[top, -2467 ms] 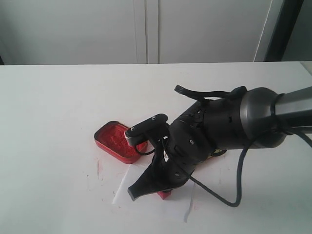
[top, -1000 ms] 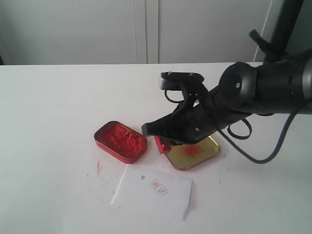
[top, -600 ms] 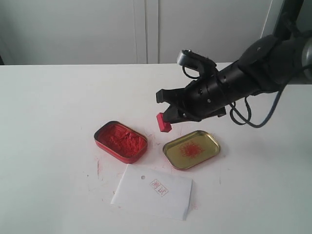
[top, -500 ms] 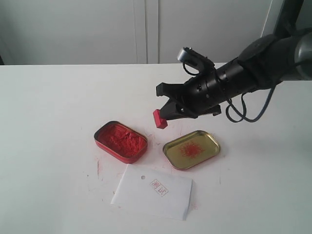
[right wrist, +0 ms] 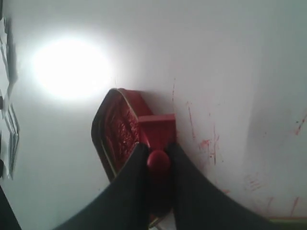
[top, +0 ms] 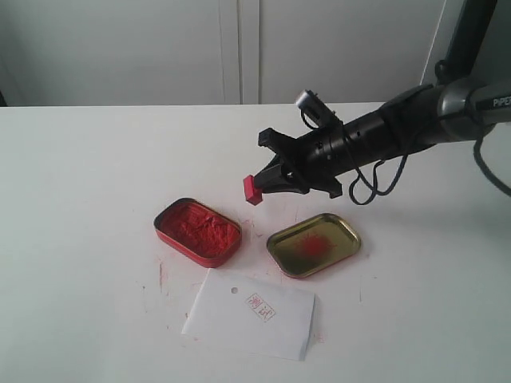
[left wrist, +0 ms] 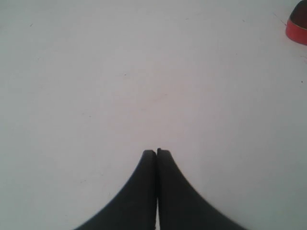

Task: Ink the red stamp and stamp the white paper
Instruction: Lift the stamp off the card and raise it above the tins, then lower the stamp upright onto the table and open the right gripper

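My right gripper (top: 271, 180) is shut on the knobbed handle of the red stamp (top: 253, 190), which hangs in the air above the table, behind the two tins. In the right wrist view the red stamp (right wrist: 157, 132) sits between the fingers, with the red tin of paste (right wrist: 116, 129) beyond it. The white paper (top: 250, 313) lies flat near the front edge, with a small punched hole and a red print on it. My left gripper (left wrist: 157, 152) is shut on nothing, over bare white table, and does not show in the exterior view.
The red tin of crumbly paste (top: 197, 231) sits left of the gold tin lid (top: 313, 244), which has a red smear inside. Red ink smudges mark the white table (top: 96, 175) around the tins and the paper. A corner of the red tin (left wrist: 298, 25) shows in the left wrist view.
My right gripper lifted the red stamp off the paper, leaving a red print, then carried it up and back past the gold lid. In the last half second it drifted slightly left.
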Motion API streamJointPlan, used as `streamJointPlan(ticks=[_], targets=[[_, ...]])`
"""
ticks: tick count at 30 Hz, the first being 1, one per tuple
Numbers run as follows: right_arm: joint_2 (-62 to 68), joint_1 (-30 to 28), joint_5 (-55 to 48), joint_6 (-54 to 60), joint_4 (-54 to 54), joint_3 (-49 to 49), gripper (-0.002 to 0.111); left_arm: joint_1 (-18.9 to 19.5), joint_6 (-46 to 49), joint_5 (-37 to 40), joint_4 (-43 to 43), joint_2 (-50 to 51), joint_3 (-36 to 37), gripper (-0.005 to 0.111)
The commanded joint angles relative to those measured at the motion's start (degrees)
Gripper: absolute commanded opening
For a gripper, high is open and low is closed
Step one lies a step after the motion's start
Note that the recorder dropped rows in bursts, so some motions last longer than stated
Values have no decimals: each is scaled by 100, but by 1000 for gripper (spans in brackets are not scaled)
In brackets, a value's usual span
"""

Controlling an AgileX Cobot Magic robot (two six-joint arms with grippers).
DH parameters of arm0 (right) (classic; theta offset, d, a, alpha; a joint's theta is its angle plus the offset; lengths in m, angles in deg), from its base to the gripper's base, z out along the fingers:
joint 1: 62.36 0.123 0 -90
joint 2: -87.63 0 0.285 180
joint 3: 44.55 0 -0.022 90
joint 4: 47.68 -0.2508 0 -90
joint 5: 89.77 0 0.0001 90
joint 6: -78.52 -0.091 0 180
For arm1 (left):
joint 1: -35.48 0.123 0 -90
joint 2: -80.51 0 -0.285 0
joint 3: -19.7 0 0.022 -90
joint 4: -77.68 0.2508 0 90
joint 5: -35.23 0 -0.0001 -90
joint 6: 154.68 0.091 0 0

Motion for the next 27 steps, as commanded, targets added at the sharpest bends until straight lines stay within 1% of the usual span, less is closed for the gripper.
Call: streamJointPlan(ticks=[1, 16, 18, 23, 27], targets=[[319, -55, -42, 94, -248, 216, 0, -55, -17, 0, -17, -23, 43, 0], [773, -55, 125, 73, -376, 280, 1, -55, -17, 0, -17, -23, 43, 0], [773, -55, 125, 73, -376, 280, 4, -55, -17, 0, -17, -23, 43, 0], [773, -55, 114, 29, -376, 280, 19, -55, -17, 0, -17, -23, 43, 0], [737, -55, 103, -32, -376, 280, 25, -55, -17, 0, -17, -23, 43, 0]])
